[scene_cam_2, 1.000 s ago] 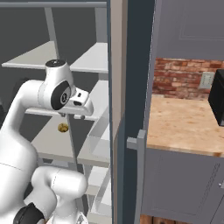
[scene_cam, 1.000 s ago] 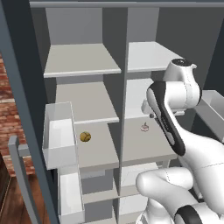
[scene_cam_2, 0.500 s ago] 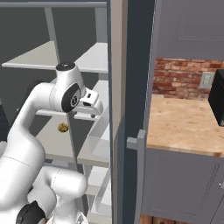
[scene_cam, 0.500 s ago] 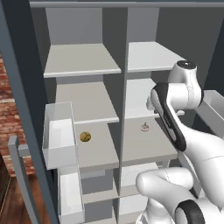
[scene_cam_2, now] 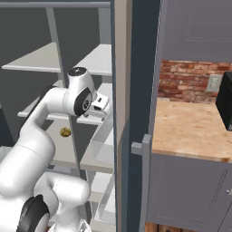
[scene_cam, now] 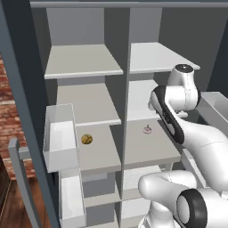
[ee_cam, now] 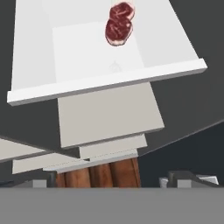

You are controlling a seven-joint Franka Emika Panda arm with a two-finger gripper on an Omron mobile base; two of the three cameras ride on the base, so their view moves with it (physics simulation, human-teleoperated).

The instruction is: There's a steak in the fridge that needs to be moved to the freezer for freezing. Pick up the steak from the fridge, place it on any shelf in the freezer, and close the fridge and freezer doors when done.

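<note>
Two halves make up the tall slate-blue side-by-side unit (scene_cam: 125,67): the freezer (scene_cam: 84,62) on the left and the fridge (scene_cam: 160,58) on the right, both standing open with pale grey shelves. The white arm reaches into the fridge half, toward a white shelf. The two-finger gripper (scene_cam_2: 102,104) looks down on a flat white shelf. Its finger tips sit far apart at the bottom corners of the hand view, so the jaws appear spread wide and hold nothing.

The steak (ee_cam: 118,29), a flat dark red slab with paler streaks, lies on the shelf back from its front edge, well apart from the gripper. It reads as two lobes, one above the other; the upper lobe looks like meat too. Its long axis runs roughly bottom to top of the hand view, pointing toward the back of the shelf.

The step in hand is judged to be the approach:
1. Clear the shelf's front edge before descending.
2. Centre over the lower lobe.
3. Set the jaws across the short axis.

Disregard the round golden-brown lump (scene_cam: 87,139) and the tiny white-pink item (scene_cam: 147,130).
</note>
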